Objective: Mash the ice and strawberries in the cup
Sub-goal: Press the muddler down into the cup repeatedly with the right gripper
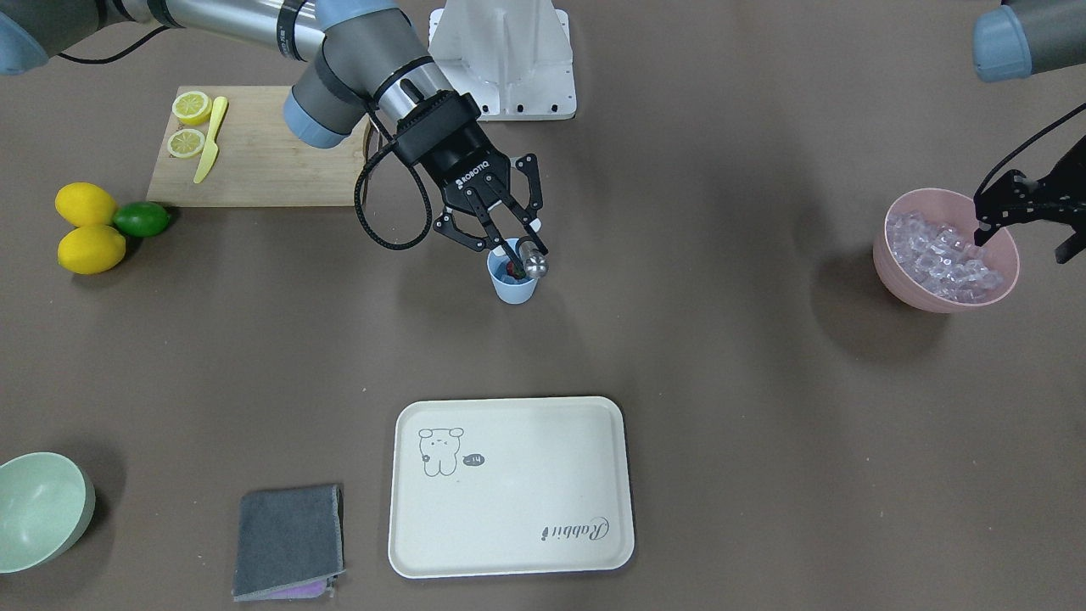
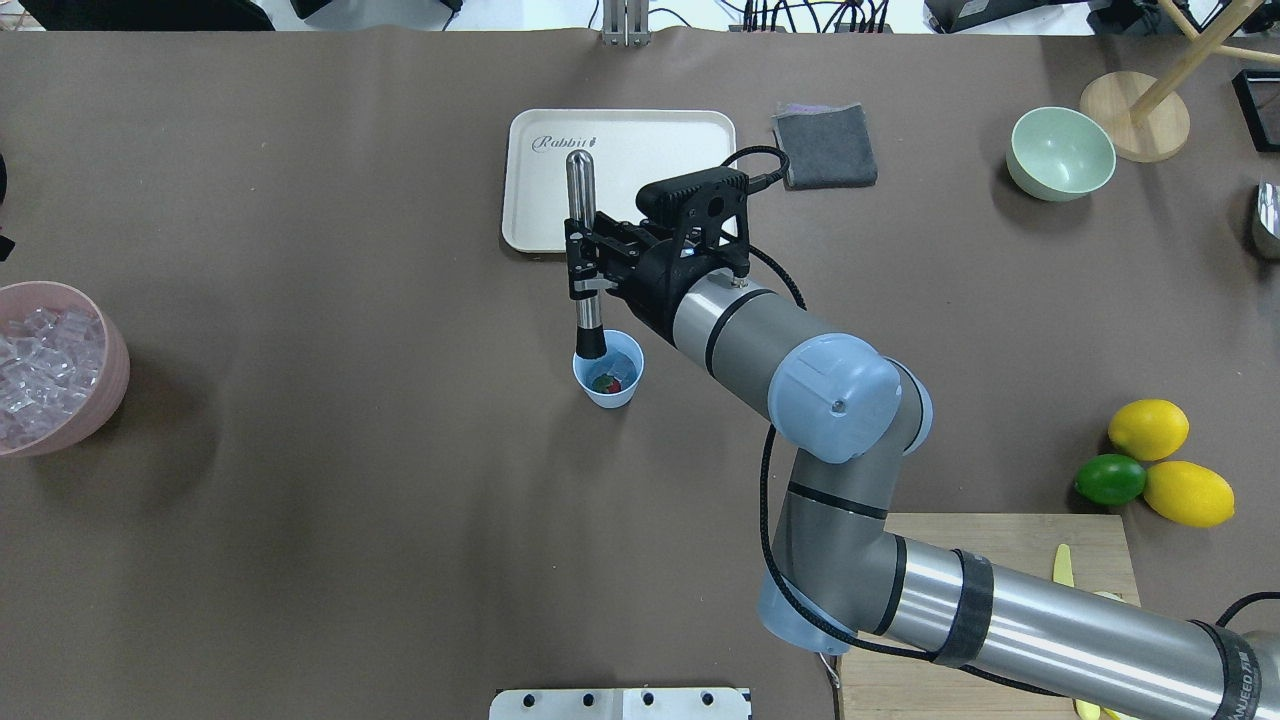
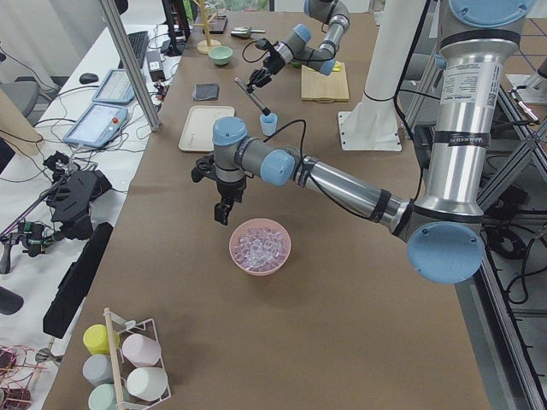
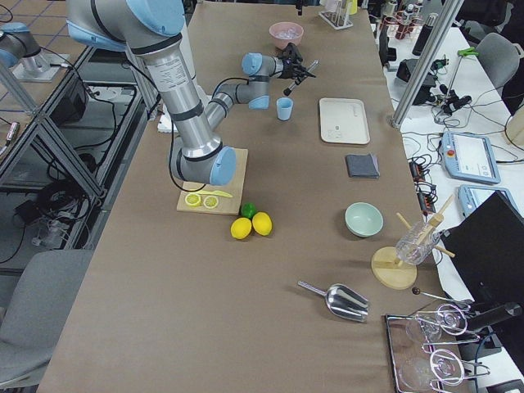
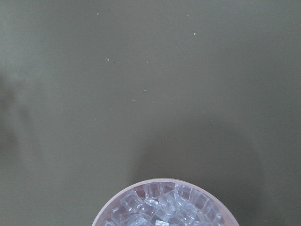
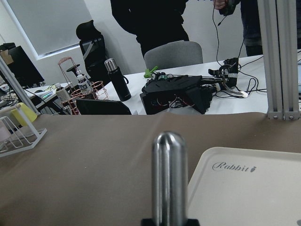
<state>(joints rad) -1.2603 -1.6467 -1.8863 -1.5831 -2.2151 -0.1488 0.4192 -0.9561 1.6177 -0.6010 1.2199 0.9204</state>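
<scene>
The light blue cup [image 2: 612, 390] stands mid-table, also in the front view [image 1: 514, 290]. A dark red strawberry [image 2: 601, 383] and some ice lie inside it. My right gripper [image 2: 580, 262] is shut on a steel muddler [image 2: 579, 205], tilted, with its black tip above the cup. The muddler's rounded top shows in the front view [image 1: 534, 266] and the right wrist view [image 6: 169, 174]. More ice [image 1: 943, 259] fills the pink bowl [image 1: 899, 284]. My left gripper [image 1: 1022, 242] hovers over that bowl's edge, open and empty. The left wrist view shows the ice [image 5: 164, 207] below.
A cream tray [image 1: 509, 509], a grey cloth [image 1: 288, 539] and a pale green bowl [image 1: 38, 509] lie on the operators' side. A cutting board [image 1: 254, 161] with lemon halves and a yellow knife, two lemons [image 1: 85, 227] and a lime [image 1: 142, 219] lie by my right arm.
</scene>
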